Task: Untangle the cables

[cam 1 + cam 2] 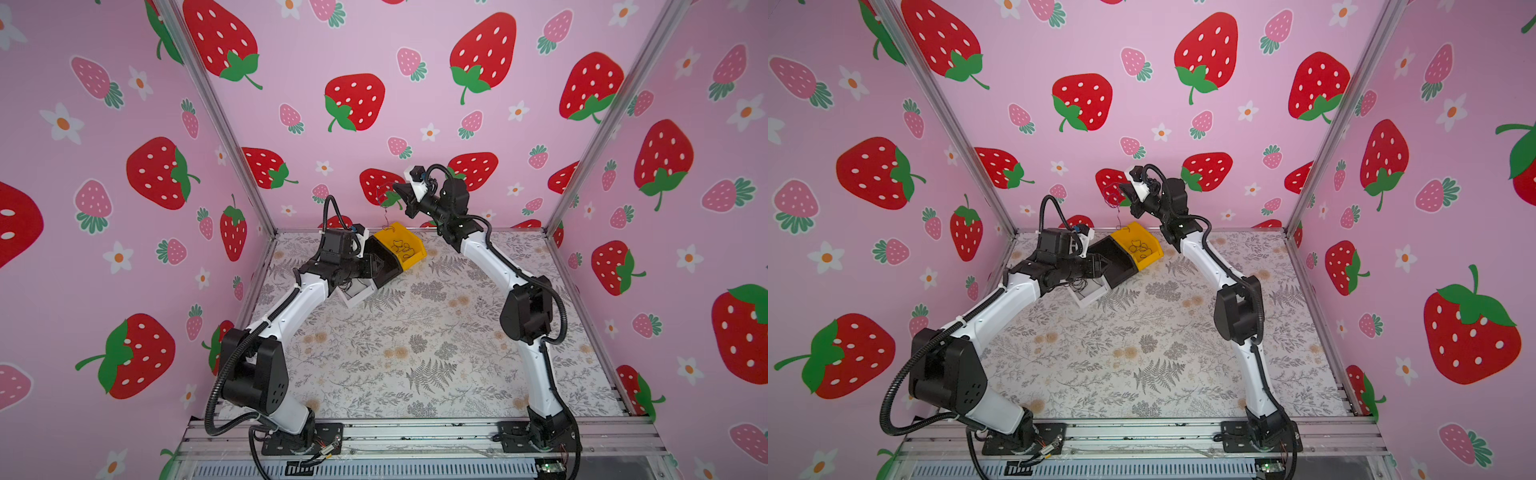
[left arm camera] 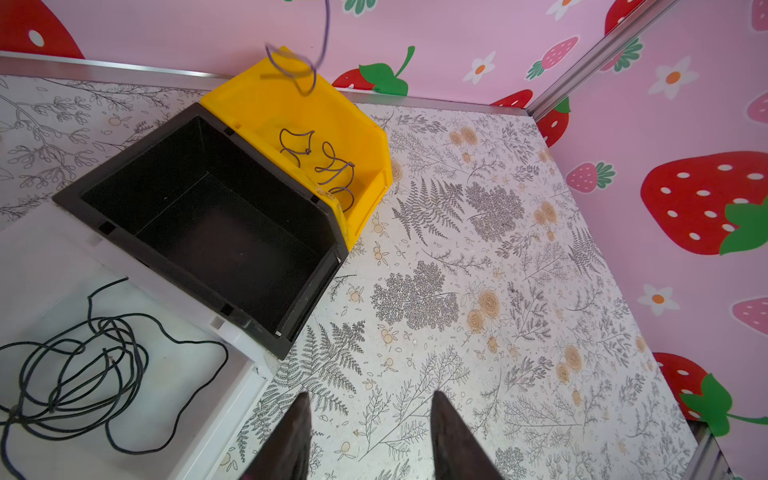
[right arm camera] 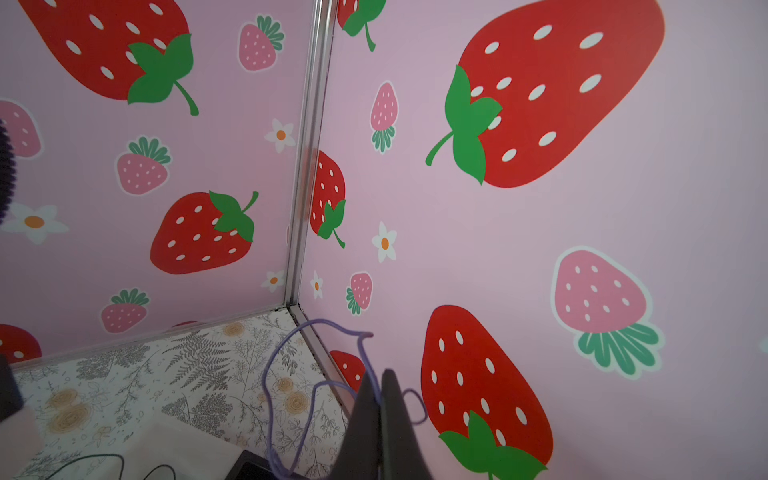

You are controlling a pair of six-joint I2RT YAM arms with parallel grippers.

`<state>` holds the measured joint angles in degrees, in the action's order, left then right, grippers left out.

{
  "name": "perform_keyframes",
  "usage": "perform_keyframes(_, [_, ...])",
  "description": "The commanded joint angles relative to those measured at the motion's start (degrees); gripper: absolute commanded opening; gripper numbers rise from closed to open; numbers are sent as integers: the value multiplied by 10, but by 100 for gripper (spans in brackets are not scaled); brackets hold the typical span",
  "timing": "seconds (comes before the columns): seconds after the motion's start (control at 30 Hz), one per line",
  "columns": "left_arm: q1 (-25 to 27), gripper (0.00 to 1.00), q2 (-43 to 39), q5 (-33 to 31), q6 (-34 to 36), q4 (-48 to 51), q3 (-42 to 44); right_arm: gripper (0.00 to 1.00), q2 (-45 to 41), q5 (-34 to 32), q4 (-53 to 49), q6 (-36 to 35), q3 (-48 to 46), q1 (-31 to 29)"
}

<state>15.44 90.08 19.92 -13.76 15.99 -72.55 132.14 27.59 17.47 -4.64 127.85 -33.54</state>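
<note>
**One strand lifted, black tangle waiting**

The right gripper (image 3: 380, 376) is pinching shut on a purple cable (image 2: 326, 29), dangling it over the yellow bin (image 1: 417, 249) at the table's (image 1: 415, 353) 12 o'clock. Another purple strand (image 2: 332, 168) is lying inside that bin. A black tangle (image 2: 95, 353) is sitting in the white bin (image 2: 224, 415), at the yellow bin's 8 o'clock. The left gripper (image 2: 370, 399) is hovering half open, holding nothing.

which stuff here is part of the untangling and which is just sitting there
In the job: thin purple wire strand pinched in the right gripper; purple strands in the yellow plastic bin; black wire tangle in the white tray.
Idle: empty black plastic bin; open left gripper.
</note>
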Motion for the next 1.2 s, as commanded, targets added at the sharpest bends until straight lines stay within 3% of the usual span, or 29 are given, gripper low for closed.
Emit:
perform_keyframes(0.0, [-7, 48, -24, -3, 6, 2, 9, 0, 13, -5, 41, -18, -1, -2])
perform_keyframes(0.57, [-14, 48, -49, -6, 7, 7, 27, 0, 51, -3, 61, 0, -41, 6])
perform_keyframes(1.17, [-14, 48, -59, -8, 8, 9, 37, 0, 64, -30, 68, 75, -109, 17])
